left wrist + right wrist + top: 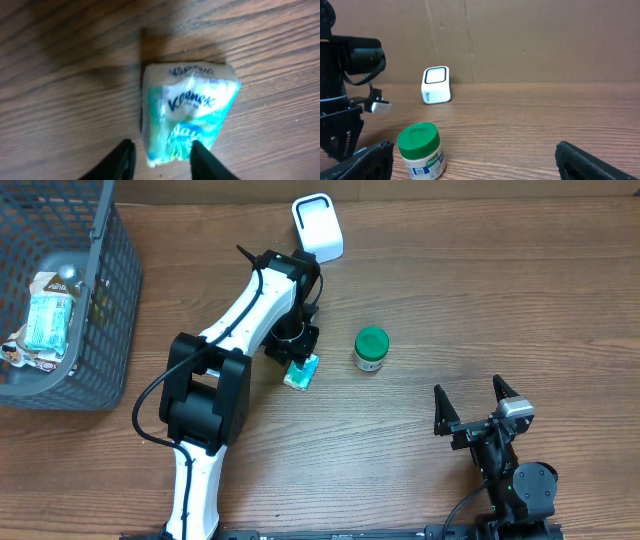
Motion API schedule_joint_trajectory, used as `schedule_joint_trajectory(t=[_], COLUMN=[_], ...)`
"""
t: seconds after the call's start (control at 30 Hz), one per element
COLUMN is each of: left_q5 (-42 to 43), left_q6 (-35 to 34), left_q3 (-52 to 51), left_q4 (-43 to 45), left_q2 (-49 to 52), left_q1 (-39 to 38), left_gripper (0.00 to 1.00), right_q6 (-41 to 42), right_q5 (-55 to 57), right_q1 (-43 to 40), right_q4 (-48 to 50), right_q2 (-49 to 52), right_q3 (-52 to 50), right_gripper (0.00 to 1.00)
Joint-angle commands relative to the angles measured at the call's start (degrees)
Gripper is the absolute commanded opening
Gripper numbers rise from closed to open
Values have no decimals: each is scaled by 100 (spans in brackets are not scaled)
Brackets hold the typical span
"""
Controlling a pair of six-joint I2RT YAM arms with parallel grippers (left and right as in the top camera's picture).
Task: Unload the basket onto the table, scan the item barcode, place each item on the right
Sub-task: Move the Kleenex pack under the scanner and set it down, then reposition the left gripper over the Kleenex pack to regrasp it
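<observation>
kleenex tissue pack (187,112), blue script logo, green-lidded jar (420,150) label unreadable

Light soft, even, coming from overhead; no real glare on wood. Left wrist view smeary, tissue pack (187,112) blurred, lettering mushy, dark shadow on table (60,125) up-left of it. Overhead and right wrist views fairly sharp.

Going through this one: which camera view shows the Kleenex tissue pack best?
The left wrist view: the tissue pack sits mid-frame, its brand print readable, with the left gripper astride its near end. Overhead shows the pack small, partly under that gripper. The right wrist view shows only a sliver of it.
</observation>
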Motion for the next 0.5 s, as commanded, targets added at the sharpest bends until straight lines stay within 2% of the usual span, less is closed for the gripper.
schedule_joint_trajectory(t=[0.0, 0.27, 0.47], left_q5=[-98, -103, -116], left_q6=[-181, -319, -498], left_q3=[466, 586, 586], left_q4=[-138, -382, -501], left_q2=[-142, -140, -142], left_q1=[55, -94, -315], left_gripper=[42, 36, 37], right_q6=[-7, -7, -7], right_q5=[76, 76, 76], right_q1=[26, 26, 26], right_q4=[15, 15, 15], right_q2=[-52, -52, -52], right_q3=[-61, -61, -61], right_gripper=[100, 100, 100])
